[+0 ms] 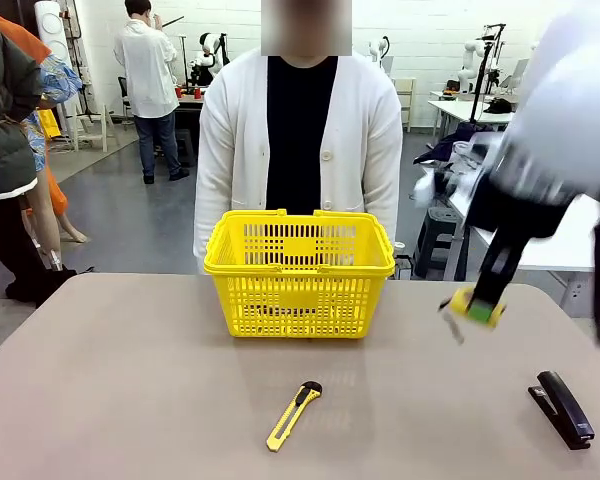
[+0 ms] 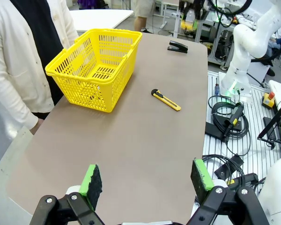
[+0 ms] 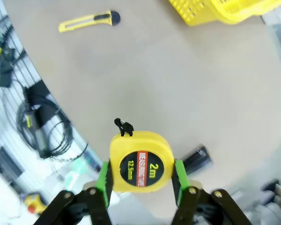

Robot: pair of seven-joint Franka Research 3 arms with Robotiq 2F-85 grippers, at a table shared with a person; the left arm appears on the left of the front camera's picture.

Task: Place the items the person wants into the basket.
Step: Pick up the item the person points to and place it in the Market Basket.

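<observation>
My right gripper (image 1: 480, 309) hangs above the table's right side, to the right of the basket (image 1: 298, 272), shut on the small yellow-and-black tape measure (image 1: 465, 298). In the right wrist view the tape measure (image 3: 141, 161) sits clamped between the green pads, face marked "2m", above bare tabletop. The yellow basket (image 2: 96, 65) stands at the far edge in front of the person (image 1: 298, 130) in a white cardigan. My left gripper (image 2: 146, 179) is open over the table's near left part, holding nothing. The pen and the marker are out of view.
A yellow utility knife (image 1: 294, 415) lies in front of the basket, near the middle. A black stapler (image 1: 561, 408) lies at the near right corner. The knife (image 2: 166, 100) and stapler (image 2: 178, 46) also show from the left wrist. Cables lie on the slotted metal bench beside the table.
</observation>
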